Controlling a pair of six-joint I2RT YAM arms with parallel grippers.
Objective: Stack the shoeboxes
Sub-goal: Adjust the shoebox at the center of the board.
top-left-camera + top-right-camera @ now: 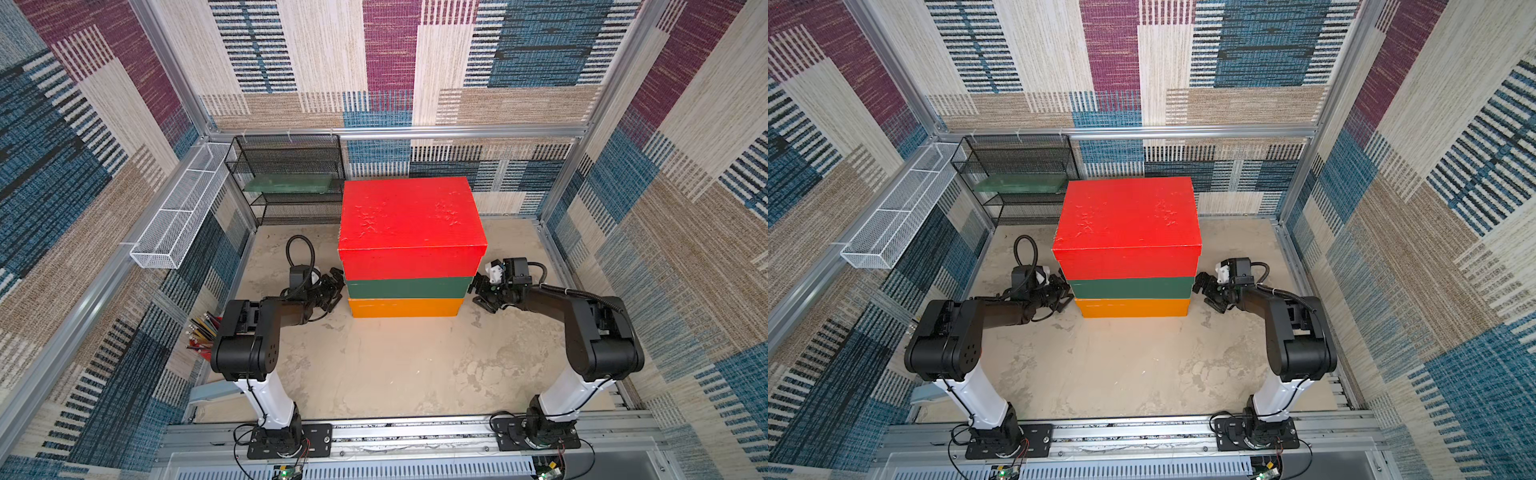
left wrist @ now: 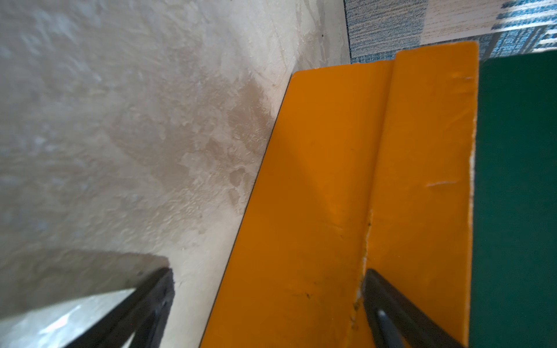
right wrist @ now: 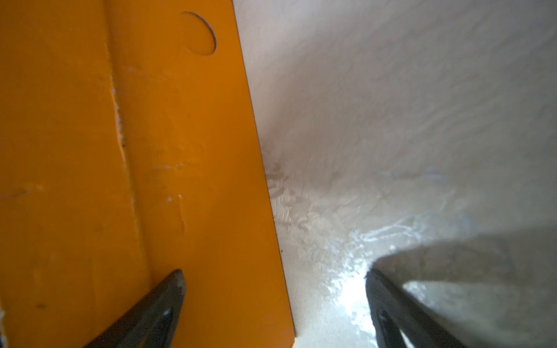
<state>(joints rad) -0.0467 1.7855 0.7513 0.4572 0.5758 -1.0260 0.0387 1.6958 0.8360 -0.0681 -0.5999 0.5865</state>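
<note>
Mostly, red box [image 1: 409, 216] hides green box [image 1: 407, 287] and orange box [image 1: 405, 307] — left pincer [image 1: 334, 291], right pincer [image 1: 477, 291] both apart.

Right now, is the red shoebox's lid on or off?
On. The red shoebox has its lid seated flat, rim overhanging the base along the front.

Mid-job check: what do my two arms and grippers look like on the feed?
The left arm and right arm match: white lower link, rounded black joint housings, black forearm. The left gripper and right gripper are black with slim tapering fingers. A black cable loops at the left wrist; a ribbed black hose lines the right forearm.
</note>
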